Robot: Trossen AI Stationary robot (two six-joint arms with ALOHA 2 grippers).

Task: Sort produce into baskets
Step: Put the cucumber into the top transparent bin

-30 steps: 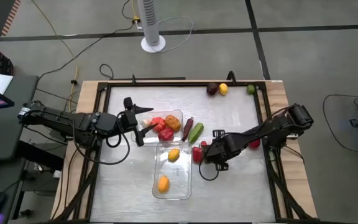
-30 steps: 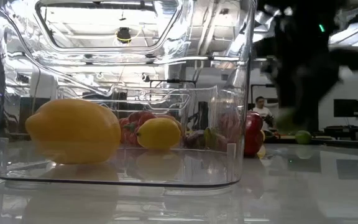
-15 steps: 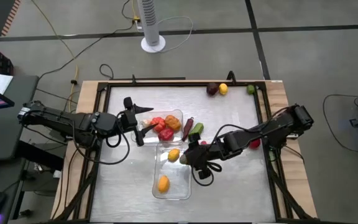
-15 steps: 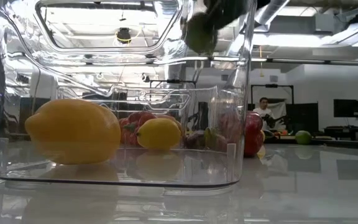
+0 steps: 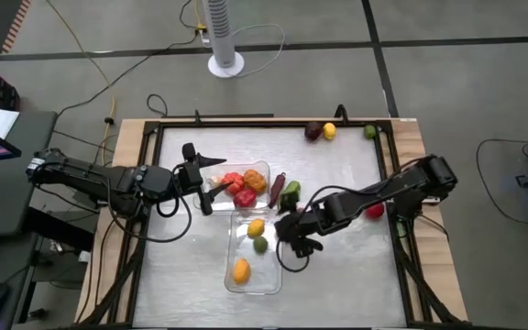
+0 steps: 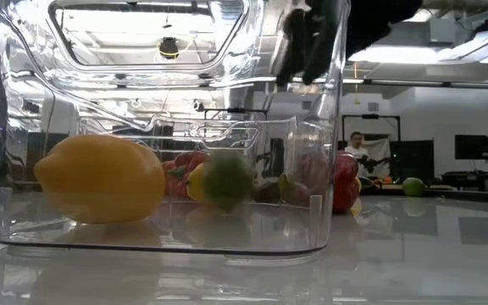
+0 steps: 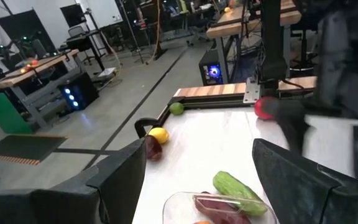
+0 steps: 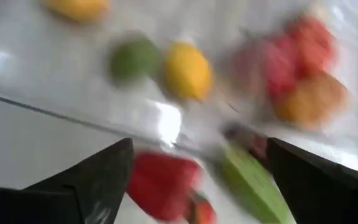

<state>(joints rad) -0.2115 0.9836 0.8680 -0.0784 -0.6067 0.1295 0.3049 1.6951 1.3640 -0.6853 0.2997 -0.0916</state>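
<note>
Right claw [image 5: 289,240] splayed mid-table, left claw [image 5: 211,183] parted opposite

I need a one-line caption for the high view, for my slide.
Right gripper, jaws open, beside the near basket where a green fruit lies with two yellow pieces; left gripper at the far basket.

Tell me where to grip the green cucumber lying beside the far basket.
Grip the green cucumber across its narrow middle, coming straight down from above. It lies flat and elongated on the table, close to a maroon piece, so close the fingers across its short width.
</note>
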